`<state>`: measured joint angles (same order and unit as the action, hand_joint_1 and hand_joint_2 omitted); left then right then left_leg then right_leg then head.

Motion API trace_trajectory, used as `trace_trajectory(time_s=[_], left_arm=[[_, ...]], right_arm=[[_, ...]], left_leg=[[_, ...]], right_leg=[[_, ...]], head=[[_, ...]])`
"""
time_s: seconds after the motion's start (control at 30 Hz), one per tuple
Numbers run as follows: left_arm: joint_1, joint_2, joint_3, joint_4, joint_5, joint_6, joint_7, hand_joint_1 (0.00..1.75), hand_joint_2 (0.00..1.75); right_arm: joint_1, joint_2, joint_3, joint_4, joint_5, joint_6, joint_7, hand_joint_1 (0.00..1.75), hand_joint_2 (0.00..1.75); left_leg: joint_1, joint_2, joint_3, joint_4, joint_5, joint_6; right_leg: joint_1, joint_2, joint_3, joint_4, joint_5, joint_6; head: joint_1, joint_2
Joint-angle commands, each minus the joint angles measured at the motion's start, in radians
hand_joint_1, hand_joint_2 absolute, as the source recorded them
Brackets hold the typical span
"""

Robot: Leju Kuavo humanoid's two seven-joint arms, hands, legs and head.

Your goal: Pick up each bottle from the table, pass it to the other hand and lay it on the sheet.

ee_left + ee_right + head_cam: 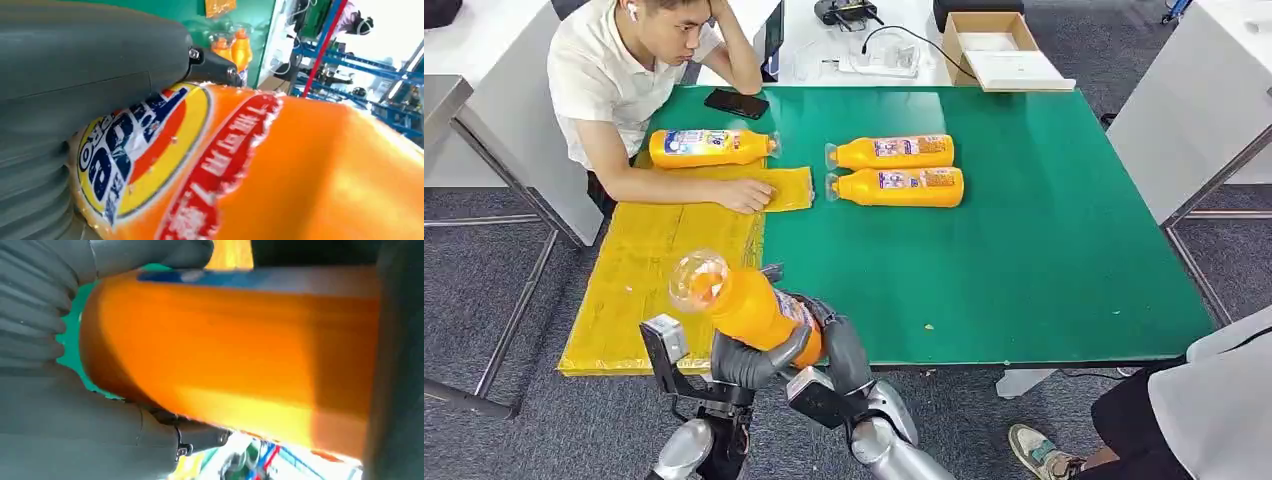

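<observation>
At the near edge of the table (1044,250), just off the sheet's (654,270) near right corner, the bottle (744,300) is held in the air, tilted, clear cap toward the sheet. Handover step, by the look of it: both hands are on it at once. Left hand (754,362) wraps the lower body from beneath, thumb across the label; right hand (844,350), told to open, rests against the base end from the other side. Fingers of the left curl closed against the orange plastic. Next move calls for the right hand to come away cleanly while the left keeps a firm hold, then a swing over the sheet to lay it flat. Both forearms rise close together from below. One bottle lies at the sheet's far edge, two more on bare green near the table's far edge. A person steadies the sheet.
</observation>
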<state>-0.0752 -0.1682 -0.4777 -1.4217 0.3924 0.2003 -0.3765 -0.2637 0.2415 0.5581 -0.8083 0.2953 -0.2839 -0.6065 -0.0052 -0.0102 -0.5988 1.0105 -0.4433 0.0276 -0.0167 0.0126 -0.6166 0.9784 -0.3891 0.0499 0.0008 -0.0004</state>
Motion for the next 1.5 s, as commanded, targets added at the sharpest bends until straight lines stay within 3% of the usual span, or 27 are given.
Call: trace_trajectory(time_s=[0.03, 0.1, 0.13, 0.2, 0.3, 0.47, 0.57, 0.63, 0.7, 0.8, 0.93, 1.0, 1.17, 1.23, 1.27, 1.5], left_arm=[[-0.05, 0.002, 0.042, 0.002, 0.058, -0.053, 0.028, 1.75, 1.75], [-0.046, 0.005, 0.041, -0.003, 0.092, -0.098, 0.035, 1.75, 1.75], [-0.055, 0.034, 0.024, -0.003, 0.069, -0.13, 0.025, 1.75, 1.75], [-0.064, 0.05, 0.063, 0.02, 0.187, -0.269, 0.078, 1.75, 1.75], [-0.08, 0.051, 0.101, 0.042, 0.206, -0.288, 0.091, 1.75, 1.75], [-0.08, 0.044, 0.102, 0.043, 0.2, -0.279, 0.087, 1.75, 1.75], [-0.114, 0.025, 0.176, 0.094, 0.182, -0.145, 0.111, 1.75, 1.75], [-0.182, 0.057, 0.181, 0.204, 0.062, 0.023, 0.111, 1.75, 1.75], [-0.234, 0.086, 0.185, 0.298, -0.031, 0.048, 0.051, 1.75, 1.75], [-0.296, 0.143, 0.141, 0.397, -0.399, 0.266, -0.027, 1.75, 1.75], [-0.371, 0.166, 0.122, 0.511, -0.79, 0.479, 0.009, 1.75, 1.75], [-0.402, 0.153, 0.129, 0.553, -0.864, 0.497, 0.029, 1.75, 1.75], [-0.402, 0.153, 0.129, 0.553, -0.864, 0.497, 0.029, 1.75, 1.75], [-0.415, 0.131, 0.18, 0.584, -1.078, 0.498, 0.077, 1.75, 1.75], [-0.445, 0.114, 0.204, 0.632, -1.193, 0.498, 0.104, 1.75, 1.75], [-0.614, 0.075, 0.157, 0.963, -1.297, 0.451, 0.171, 1.75, 1.75]], right_arm=[[0.044, 0.003, 0.119, -0.013, -0.001, 0.047, -0.001, 0.0, 1.75], [0.047, -0.003, 0.127, -0.028, 0.0, 0.046, -0.004, 0.0, 1.75], [0.054, -0.005, 0.137, -0.052, 0.018, 0.008, -0.027, 0.0, 0.0], [0.069, -0.016, 0.167, -0.132, 0.027, -0.018, -0.071, 0.0, 0.0], [0.078, -0.024, 0.188, -0.18, 0.041, -0.034, -0.057, 0.0, 0.0], [0.077, -0.028, 0.19, -0.179, 0.037, -0.035, -0.06, 0.0, 0.0], [0.084, -0.028, 0.2, -0.194, 0.042, -0.096, -0.071, 0.0, 0.0], [0.089, -0.028, 0.206, -0.2, 0.038, -0.151, -0.086, 0.0, 0.0], [0.088, -0.034, 0.223, -0.225, 0.029, -0.19, -0.092, 0.0, 0.0], [0.086, -0.076, 0.286, -0.348, 0.018, -0.311, -0.092, 0.0, 0.0], [0.088, -0.1, 0.319, -0.462, 0.0, -0.414, -0.092, 0.0, 0.0], [0.106, -0.091, 0.305, -0.483, 0.028, -0.414, -0.092, 0.0, 0.0], [0.106, -0.091, 0.305, -0.483, 0.028, -0.414, -0.092, 0.0, 0.0], [0.123, -0.088, 0.282, -0.53, 0.057, -0.414, -0.092, 0.0, 0.0], [0.128, -0.085, 0.277, -0.546, 0.059, -0.414, -0.092, 0.0, 0.0], [0.102, -0.091, 0.323, -0.512, -0.009, -0.414, -0.092, 0.0, 0.0]], left_leg=[[0.001, -0.001, 0.002, 0.0, -0.001, -0.002], [0.001, -0.001, 0.003, 0.0, -0.001, -0.002], [0.002, -0.001, 0.004, 0.001, -0.002, -0.002], [0.002, -0.001, 0.004, 0.0, -0.002, -0.002], [0.002, -0.001, 0.002, 0.0, -0.001, -0.002], [0.001, -0.001, 0.002, 0.0, -0.001, -0.002], [0.002, -0.002, 0.004, 0.0, -0.001, -0.002], [0.002, -0.002, 0.004, -0.001, -0.001, -0.002], [0.002, -0.004, 0.006, -0.002, 0.0, -0.003], [0.001, -0.003, 0.004, -0.002, 0.001, -0.002], [0.002, 0.002, 0.005, -0.001, -0.001, -0.003], [0.001, -0.004, 0.001, 0.0, 0.002, -0.002], [0.001, 0.001, 0.003, -0.001, 0.001, -0.002], [0.002, 0.0, 0.003, -0.001, 0.001, -0.002], [0.001, -0.001, 0.002, -0.001, 0.002, -0.002], [0.001, -0.001, 0.001, 0.0, 0.002, -0.002]], right_leg=[[0.001, -0.002, 0.003, 0.0, -0.002, -0.002], [0.002, -0.003, 0.003, 0.0, -0.002, -0.002], [0.002, -0.002, 0.005, 0.0, -0.003, -0.002], [0.002, -0.003, 0.005, 0.0, -0.002, -0.002], [0.002, -0.002, 0.003, 0.0, -0.002, -0.002], [0.001, -0.002, 0.003, 0.0, -0.001, -0.002], [0.002, -0.004, 0.005, 0.0, -0.002, -0.003], [0.002, -0.004, 0.005, -0.001, -0.002, -0.002], [0.002, -0.006, 0.007, -0.001, -0.002, -0.003], [0.001, -0.004, 0.005, -0.001, -0.001, -0.002], [0.003, -0.001, 0.004, 0.0, 0.0, -0.003], [0.001, -0.005, 0.002, 0.001, -0.001, -0.002], [0.001, -0.001, 0.002, 0.001, 0.0, -0.002], [0.002, -0.003, 0.004, 0.0, -0.001, -0.002], [0.001, -0.003, 0.002, 0.001, -0.001, -0.002], [0.001, -0.003, 0.002, 0.0, 0.0, -0.002]], head=[[0.0, 0.0], [0.0, 0.0], [-0.001, 0.0], [0.0, 0.0], [0.0, 0.0], [0.0, 0.0], [0.0, 0.0], [0.0, 0.0], [0.0, 0.0], [0.0, 0.0], [0.0, 0.0], [0.0, 0.0], [0.0, 0.0], [0.0, 0.0], [0.0, 0.0], [0.0, 0.0]])
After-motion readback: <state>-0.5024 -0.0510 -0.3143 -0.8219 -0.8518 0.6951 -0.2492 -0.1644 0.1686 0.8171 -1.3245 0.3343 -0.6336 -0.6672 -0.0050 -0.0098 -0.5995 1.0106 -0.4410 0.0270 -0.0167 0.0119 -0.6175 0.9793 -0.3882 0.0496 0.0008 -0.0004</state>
